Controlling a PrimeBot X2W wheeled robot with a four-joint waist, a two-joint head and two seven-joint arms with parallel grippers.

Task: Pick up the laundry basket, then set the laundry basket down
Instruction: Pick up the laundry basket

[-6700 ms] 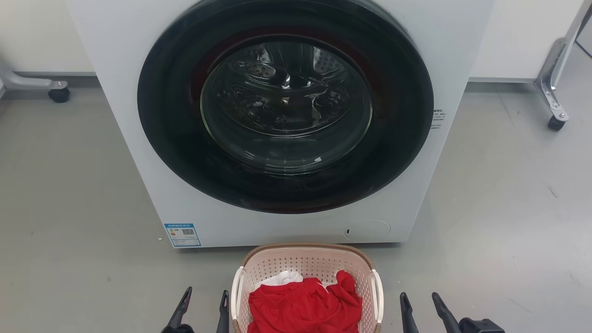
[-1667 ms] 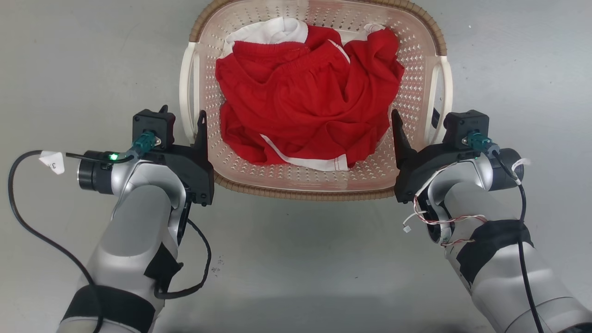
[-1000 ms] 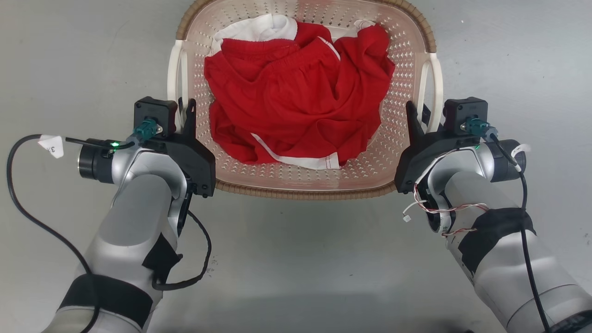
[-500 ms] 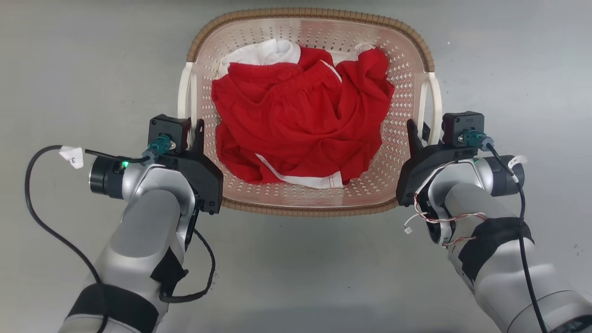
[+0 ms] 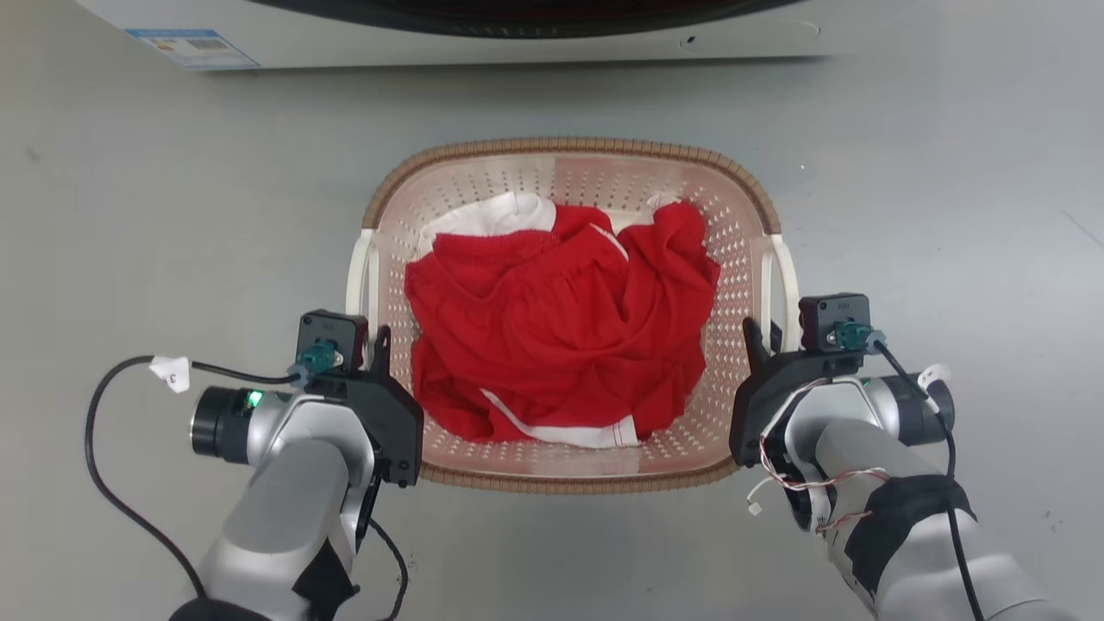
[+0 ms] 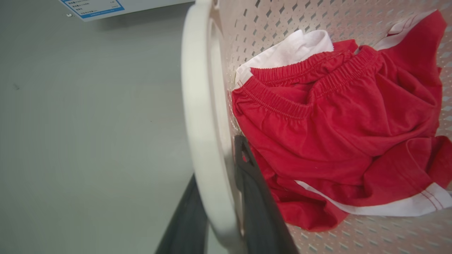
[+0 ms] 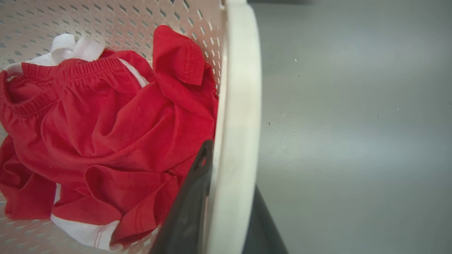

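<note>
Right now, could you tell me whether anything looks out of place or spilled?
Nothing stands out: the laundry basket looks level, the red clothes lie wholly inside it, and the left claw and right claw each clamp one side of it.

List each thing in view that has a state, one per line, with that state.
laundry basket: upright, loaded, gripped on both sides.
left gripper: shut on the left handle, one finger inside, one outside.
right gripper: shut on the right handle likewise.
red clothes: crumpled, lying in the basket.
white garment: mostly under the red clothes.
washing machine: door state cannot be told.
</note>
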